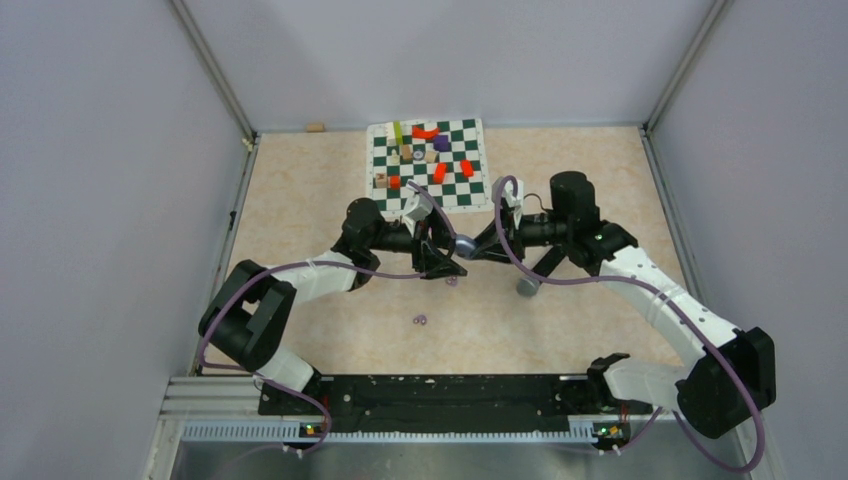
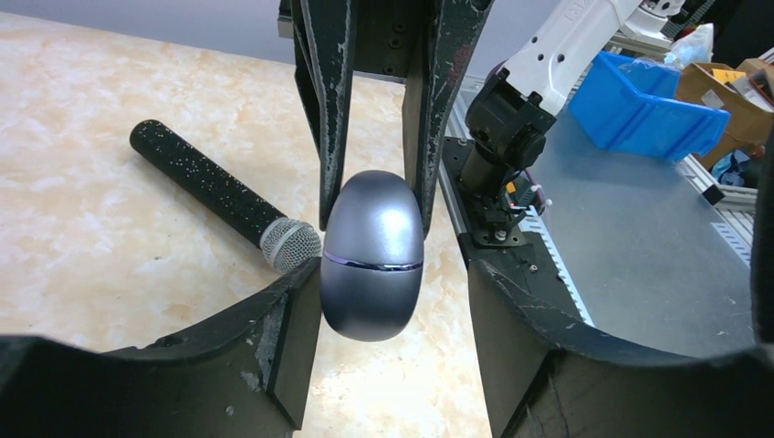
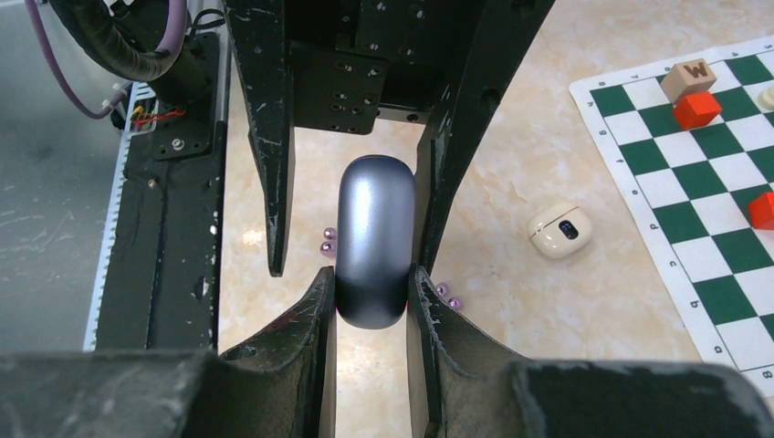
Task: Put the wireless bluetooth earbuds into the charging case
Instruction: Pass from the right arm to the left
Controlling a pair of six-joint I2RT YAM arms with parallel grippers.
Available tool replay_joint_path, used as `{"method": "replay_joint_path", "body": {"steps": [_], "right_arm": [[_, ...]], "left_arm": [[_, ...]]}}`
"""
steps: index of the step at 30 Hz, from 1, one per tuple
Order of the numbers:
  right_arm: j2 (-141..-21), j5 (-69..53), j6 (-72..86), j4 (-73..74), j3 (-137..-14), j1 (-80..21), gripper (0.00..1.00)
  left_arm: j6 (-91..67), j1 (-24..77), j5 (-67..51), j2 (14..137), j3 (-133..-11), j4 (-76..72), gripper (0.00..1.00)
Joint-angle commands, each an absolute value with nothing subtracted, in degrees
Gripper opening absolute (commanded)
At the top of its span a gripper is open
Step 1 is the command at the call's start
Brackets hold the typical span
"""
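Observation:
The charging case (image 2: 372, 255), a grey-violet oval with its lid closed along a thin seam, hangs above the table between both arms (image 1: 466, 243). My right gripper (image 3: 371, 274) is shut on its lower end (image 3: 372, 228). My left gripper (image 2: 391, 274) is open around the case: its left finger (image 2: 290, 315) touches the case, while its right finger (image 2: 516, 319) stands apart. The tiny purple earbuds lie on the table, both nearer the bases than the case is. From above, one earbud (image 1: 451, 281) lies under the grippers and the other (image 1: 419, 320) nearer the bases.
A black microphone (image 2: 219, 196) lies on the table beside the grippers (image 1: 530, 280). A white earbud case (image 3: 559, 228) sits near a green chessboard (image 1: 470, 185) carrying several small blocks. The arm bases' rail (image 1: 430, 395) runs along the near edge.

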State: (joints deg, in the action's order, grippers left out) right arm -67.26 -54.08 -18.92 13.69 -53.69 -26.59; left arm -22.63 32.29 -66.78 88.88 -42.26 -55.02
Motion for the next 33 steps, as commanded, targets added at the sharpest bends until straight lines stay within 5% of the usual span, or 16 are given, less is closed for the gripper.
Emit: {"method": "replay_joint_path", "body": {"steps": [1, 10, 20, 27, 33], "right_arm": [[-68.03, -56.22, -20.46, 15.2, -56.93, -26.96, 0.09], [-68.1, -55.5, -20.26, 15.44, -57.39, -26.74, 0.09], [-65.53, -52.88, -19.42, 12.73, -56.24, -26.78, 0.11], [-65.81, -52.82, -20.27, 13.49, -56.13, -26.72, 0.11], [-66.71, -53.43, -20.88, 14.75, -56.59, -26.71, 0.11]], "left_arm": [[-21.7, 31.98, -66.29, 87.36, -43.19, -56.41, 0.63], [-22.39, 31.85, -66.94, 87.69, -43.53, -56.37, 0.5], [-21.37, 31.85, -66.11, 87.73, -44.28, -53.46, 0.55], [-21.0, 31.84, -66.17, 87.68, -44.51, -53.0, 0.45], [-20.94, 31.82, -66.08, 87.72, -44.2, -53.53, 0.46]]}}
